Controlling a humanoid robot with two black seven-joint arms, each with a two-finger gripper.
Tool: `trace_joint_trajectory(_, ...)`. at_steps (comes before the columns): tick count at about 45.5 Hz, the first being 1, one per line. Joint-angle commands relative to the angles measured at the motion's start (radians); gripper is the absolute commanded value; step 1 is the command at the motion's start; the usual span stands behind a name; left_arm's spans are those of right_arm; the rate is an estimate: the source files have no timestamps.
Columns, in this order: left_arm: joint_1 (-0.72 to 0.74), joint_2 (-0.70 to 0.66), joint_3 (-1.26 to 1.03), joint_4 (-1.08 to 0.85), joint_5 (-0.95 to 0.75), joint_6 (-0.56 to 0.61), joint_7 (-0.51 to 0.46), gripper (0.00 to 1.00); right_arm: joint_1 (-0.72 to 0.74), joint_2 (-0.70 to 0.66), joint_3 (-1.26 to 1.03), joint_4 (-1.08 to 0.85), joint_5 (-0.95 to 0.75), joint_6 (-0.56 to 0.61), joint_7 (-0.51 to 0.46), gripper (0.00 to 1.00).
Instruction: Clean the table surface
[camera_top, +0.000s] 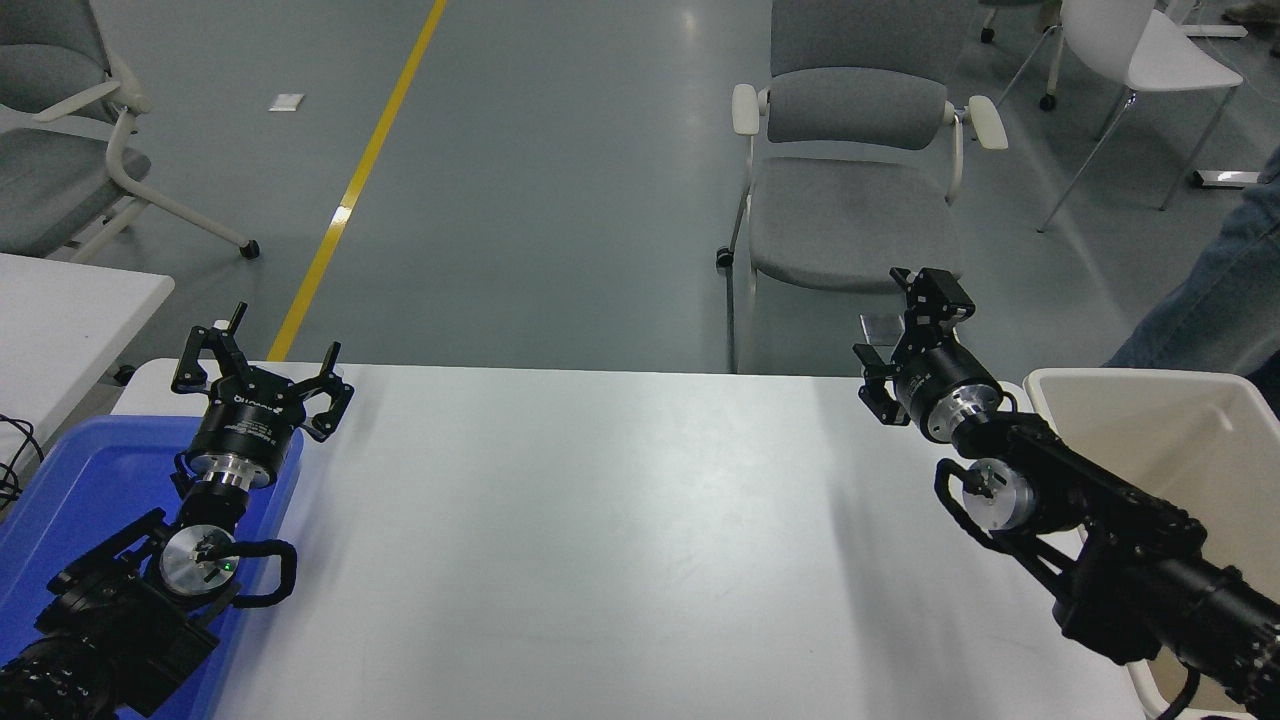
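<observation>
Broadly, the white desk (620, 540) fills the lower middle of the view, its surface bare between the 2 arms. Beyond its far edge stands a grey chair (855, 190). A blue tray (70, 480) sits at the desk's left end, a beige bin (1190, 430) at its right. The left hand (262, 372) hovers spread open over the tray's far corner. The right hand (905, 340) hangs above the far right edge with its fingers apart, gripping nothing.
</observation>
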Motion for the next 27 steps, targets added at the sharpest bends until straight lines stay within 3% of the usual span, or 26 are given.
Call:
trace_joint_trajectory(1, 0.000, 0.000, 0.000, 0.000, 0.000, 0.000, 0.000, 1.00, -0.113, 0.063, 0.049, 0.035, 0.000, 0.104, 0.151, 1.00)
trace_joint_trajectory(15, 0.000, 0.000, 0.000, 0.000, 0.000, 0.000, 0.000, 1.00, -0.173, 0.191, 0.194, 0.035, 0.034, 0.174, 0.159, 1.00)
trace_joint_trajectory(27, 0.000, 0.000, 0.000, 0.000, 0.000, 0.000, 0.000, 1.00, -0.153, 0.211, 0.225, 0.021, 0.043, 0.176, 0.157, 1.00)
